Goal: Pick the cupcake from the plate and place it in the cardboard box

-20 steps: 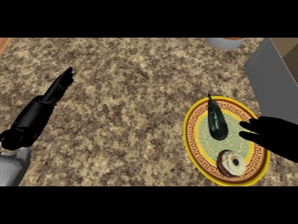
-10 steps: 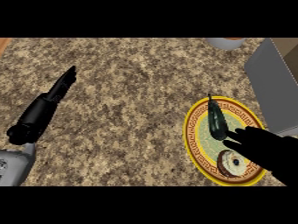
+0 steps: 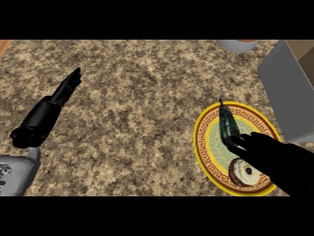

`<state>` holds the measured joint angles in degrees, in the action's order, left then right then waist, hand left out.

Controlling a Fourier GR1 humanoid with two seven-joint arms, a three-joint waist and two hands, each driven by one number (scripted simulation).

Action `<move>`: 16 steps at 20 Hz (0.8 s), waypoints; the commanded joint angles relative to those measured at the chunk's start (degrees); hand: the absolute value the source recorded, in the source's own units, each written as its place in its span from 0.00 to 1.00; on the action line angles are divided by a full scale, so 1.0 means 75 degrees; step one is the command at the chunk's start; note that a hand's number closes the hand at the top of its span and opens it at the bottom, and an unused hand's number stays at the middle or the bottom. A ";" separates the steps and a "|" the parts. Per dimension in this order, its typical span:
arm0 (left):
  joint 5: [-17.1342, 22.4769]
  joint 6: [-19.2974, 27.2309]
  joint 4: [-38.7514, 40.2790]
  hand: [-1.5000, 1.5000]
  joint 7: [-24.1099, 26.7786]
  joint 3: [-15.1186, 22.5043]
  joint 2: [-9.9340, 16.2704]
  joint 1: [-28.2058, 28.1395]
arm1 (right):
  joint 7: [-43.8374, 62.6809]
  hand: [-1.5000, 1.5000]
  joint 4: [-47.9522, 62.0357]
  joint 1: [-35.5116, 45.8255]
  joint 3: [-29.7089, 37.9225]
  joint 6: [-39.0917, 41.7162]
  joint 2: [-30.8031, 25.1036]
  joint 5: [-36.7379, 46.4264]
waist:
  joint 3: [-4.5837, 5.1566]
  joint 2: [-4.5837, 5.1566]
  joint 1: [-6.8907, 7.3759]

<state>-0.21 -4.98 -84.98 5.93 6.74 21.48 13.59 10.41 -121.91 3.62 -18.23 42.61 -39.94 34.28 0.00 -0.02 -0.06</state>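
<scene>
Moved leftward over the yellow-rimmed round plate [image 3: 210,138], the right hand [image 3: 278,159] hangs with its fingers at the dark green vegetable, beside the pale cupcake [image 3: 244,171]. Speckled brown granite tabletop [image 3: 139,106] fills the frame; left hand [image 3: 64,90] straight, upper left; grey-flapped cardboard box [image 3: 292,92], upper right.

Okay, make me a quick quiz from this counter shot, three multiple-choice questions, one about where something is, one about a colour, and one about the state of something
1. Where is the cupcake?
A. On the plate's near part
B. Inside the box
C. On the bare counter at the left

2. What colour is the plate's rim?
A. Blue
B. Yellow
C. White

3. How is the left hand?
A. Curled round the cupcake
B. Open, fingers straight, holding nothing
C. Pressed flat on the plate

Answers: 1 A, the cupcake sits at the plate's near part, beside the right hand. 2 B, a yellow band rings the plate. 3 B, the left hand is at the view's left over the counter, far from the plate.
</scene>
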 commanded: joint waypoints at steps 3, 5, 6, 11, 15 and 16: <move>-0.0172 -0.0065 -0.0858 0.50 -0.0681 0.0005 -0.0294 -0.0180 | -0.0142 0.00 0.0356 -0.0021 -0.0281 0.0061 0.0310 0.1030 | -0.0002 -0.0009 0.0017; -0.0211 -0.0191 -0.0377 0.50 -0.0541 -0.0150 -0.0349 0.0091 | -0.0848 0.00 0.1321 0.0197 -0.0483 -0.0529 0.0447 0.1610 | -0.0004 0.0006 0.0030; -0.0267 -0.0240 -0.0490 0.50 -0.0439 -0.0219 -0.0367 -0.0128 | -0.0536 0.00 0.1296 0.0475 -0.0291 -0.0110 0.0709 0.1482 | -0.0001 0.0003 0.0035; -0.0273 -0.0651 -0.0183 0.50 -0.0125 -0.0567 -0.0339 -0.0179 | -0.1160 0.00 0.1748 0.0009 -0.0553 -0.0656 0.1078 0.2084 | -0.0001 0.0002 0.0011; -0.0474 -0.0625 -0.0926 0.50 -0.0202 -0.0557 -0.0427 -0.0665 | -0.1381 0.00 0.1454 -0.0515 -0.0647 -0.0812 0.1102 0.2456 | -0.0001 -0.0010 0.0016; -0.0441 -0.0803 -0.0216 0.50 -0.0265 -0.0824 -0.0406 -0.0005 | -0.1593 0.00 0.2003 0.0058 -0.0246 -0.0495 0.1134 0.2387 | 0.0000 0.0002 0.0007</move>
<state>-3.42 -9.09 -87.33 4.31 2.64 18.19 12.59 0.79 -109.57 3.00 -21.42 38.10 -32.44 50.31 -0.01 -0.02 0.00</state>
